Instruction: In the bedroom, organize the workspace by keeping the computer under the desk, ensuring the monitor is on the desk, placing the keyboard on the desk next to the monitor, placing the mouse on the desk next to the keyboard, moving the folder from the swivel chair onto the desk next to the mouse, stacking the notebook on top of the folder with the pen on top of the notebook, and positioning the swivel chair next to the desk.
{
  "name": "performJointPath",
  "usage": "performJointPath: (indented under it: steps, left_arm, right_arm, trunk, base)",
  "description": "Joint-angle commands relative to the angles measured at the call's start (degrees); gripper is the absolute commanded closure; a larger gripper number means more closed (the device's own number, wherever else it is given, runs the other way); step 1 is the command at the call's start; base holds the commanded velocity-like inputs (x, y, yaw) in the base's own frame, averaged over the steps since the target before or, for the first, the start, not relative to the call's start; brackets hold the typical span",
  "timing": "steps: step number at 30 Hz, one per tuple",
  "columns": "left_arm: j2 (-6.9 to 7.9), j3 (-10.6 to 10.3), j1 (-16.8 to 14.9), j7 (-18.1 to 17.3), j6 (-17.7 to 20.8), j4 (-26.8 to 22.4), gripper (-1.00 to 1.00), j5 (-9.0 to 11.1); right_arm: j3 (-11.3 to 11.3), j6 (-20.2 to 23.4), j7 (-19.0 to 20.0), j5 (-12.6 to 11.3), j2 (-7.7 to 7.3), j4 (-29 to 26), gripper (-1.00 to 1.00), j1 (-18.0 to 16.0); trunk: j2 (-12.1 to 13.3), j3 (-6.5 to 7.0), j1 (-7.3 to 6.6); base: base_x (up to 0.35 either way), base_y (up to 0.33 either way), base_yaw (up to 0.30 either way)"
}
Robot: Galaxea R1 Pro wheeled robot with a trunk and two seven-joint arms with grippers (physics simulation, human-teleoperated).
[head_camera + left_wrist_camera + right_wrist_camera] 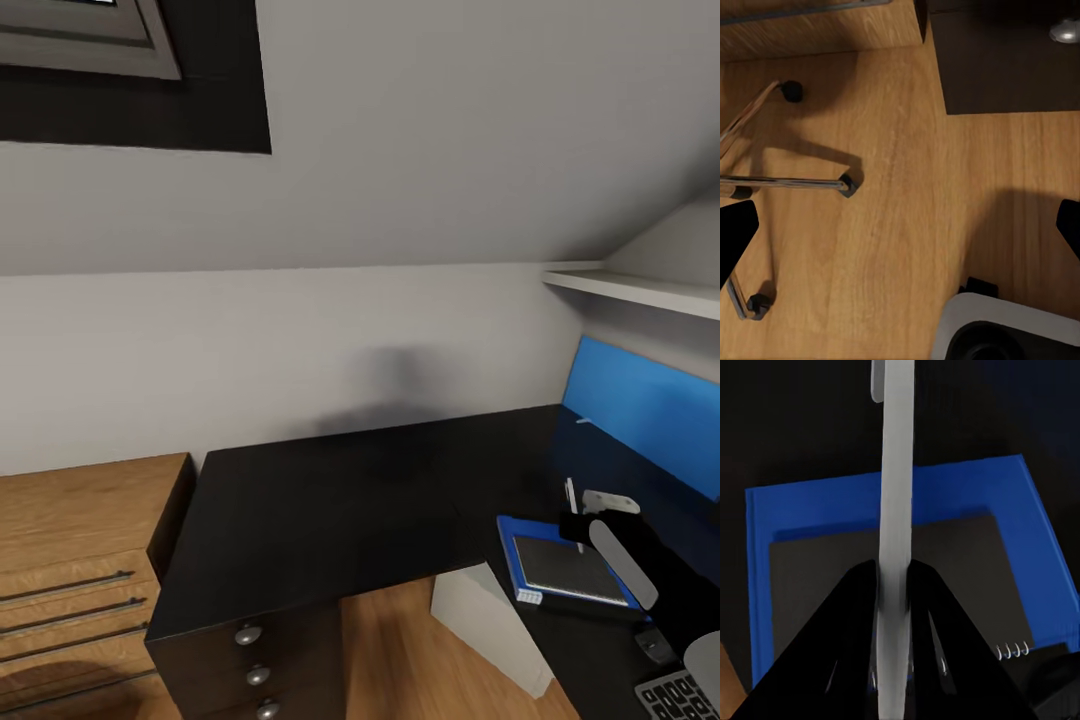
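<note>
Right hand (894,585) is pinching the pen (895,510) mid-shaft above the notebook (889,577) on the folder (810,506); light, slick, likely rolling. Left hand's (900,225) fingers are hanging spread.

The glossy black L-shaped desk (330,500) stands against the pale wall, with three silver-knobbed drawers in its front and a blue back panel along its right wing. On that wing a blue folder (512,548) lies flat, touching the top, with a dark notebook (565,568) stacked on it. Nearer the camera, a small black mouse (655,645) and a keyboard (678,695) corner rest on the same surface
</note>
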Motion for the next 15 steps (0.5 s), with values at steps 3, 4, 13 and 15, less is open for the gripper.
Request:
performJointPath:
  steps: [3,4,13,15]
  left_arm:
    - [0.02,-0.54,0.02,0.36,-0.04,-0.13,-1.00,0.41]
    - [0.00,-0.58,0.02,0.36,-0.03,-0.13,-1.00,0.41]
    - [-0.02,-0.54,0.02,0.38,-0.03,-0.31,-1.00,0.46]
    - [-0.05,-0.52,0.02,0.41,-0.03,-0.35,-1.00,0.48]
  right_arm:
    - [0.28,0.09,-0.47,-0.65,-0.07,0.65,1.00,-0.05]
    - [0.28,0.10,-0.45,-0.62,-0.07,1.47,1.00,-0.05]
    - [0.34,0.12,-0.41,-0.50,-0.07,5.04,1.00,-0.14]
    - [0.36,0.12,-0.42,-0.50,-0.07,5.17,1.00,-0.14]
  trunk:
    - [-0.05,-0.07,0.03]
    - [-0.05,-0.07,0.03]
    - [-0.05,-0.07,0.03]
    - [-0.05,-0.07,0.03]
  base:
    - [0.092,0.000,0.000]
    - [0.042,0.000,0.000]
    - [0.011,0.000,0.000]
    - [0.000,0.000,0.000]
